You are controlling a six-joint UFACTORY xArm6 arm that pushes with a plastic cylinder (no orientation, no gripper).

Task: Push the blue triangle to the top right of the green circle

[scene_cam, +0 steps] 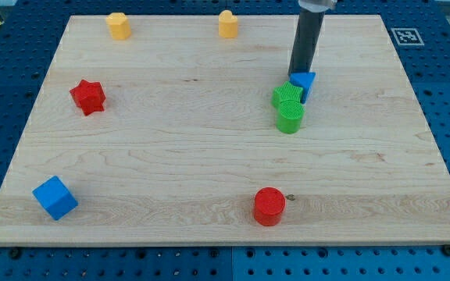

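The blue triangle (306,83) lies at the board's upper right, touching the right side of the green star (286,94). The green circle (289,118) sits directly below the star, touching it. The blue triangle is up and to the right of the green circle. My tip (296,74) stands at the triangle's upper left edge, just above the green star; the dark rod rises from it toward the view's top.
Two yellow blocks (118,25) (227,23) sit near the board's top edge. A red star (87,96) is at the left, a blue cube (55,197) at the bottom left, a red circle (269,206) at the bottom middle. The wooden board (170,148) rests on a blue pegboard.
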